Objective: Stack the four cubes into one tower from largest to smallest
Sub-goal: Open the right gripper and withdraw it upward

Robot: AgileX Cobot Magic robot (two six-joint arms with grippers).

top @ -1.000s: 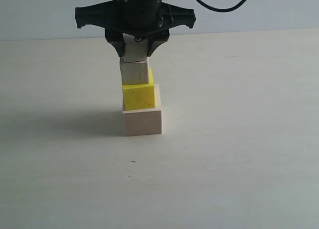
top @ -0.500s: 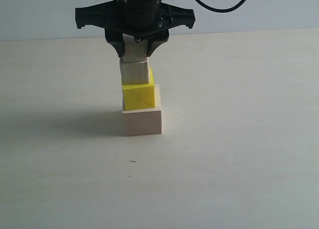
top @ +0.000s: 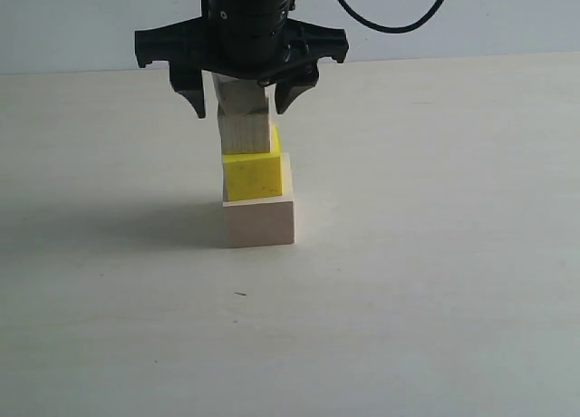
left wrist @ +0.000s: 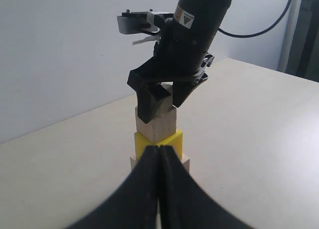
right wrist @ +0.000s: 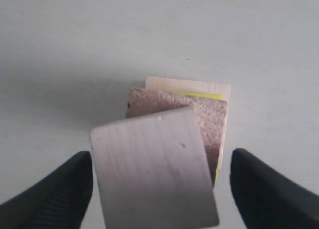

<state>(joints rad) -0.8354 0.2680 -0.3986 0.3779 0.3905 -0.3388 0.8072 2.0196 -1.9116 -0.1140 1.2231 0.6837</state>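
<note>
Black left gripper [left wrist: 159, 189]: fingers pressed together on nothing, nearest the left wrist camera and short of the tower [left wrist: 155, 125].
Pale largest cube [top: 259, 220]: unpainted wood with smooth square faces, flat on the table [top: 408, 299] as the base.
Painted yellow cube [top: 252, 174]: bright and sharp-edged, set toward one side of the base rather than centred.
Rough-topped third cube [top: 246, 132]: pale wood showing fibrous end grain from above.
Fine-grained tiniest cube [right wrist: 154, 169]: topmost, turned slightly against the cube beneath.
Black right gripper [top: 243, 95]: spread wide, a finger on either side of the tiniest cube with clear gaps, touching nothing.
Handling: probably light, rigid and dry, with the paint likely slicker than the wood. Best held on two opposite flat faces. The wood is not fragile, but the offset column would likely topple at a nudge.
Plain wall [top: 498, 18]: pale, featureless.
</note>
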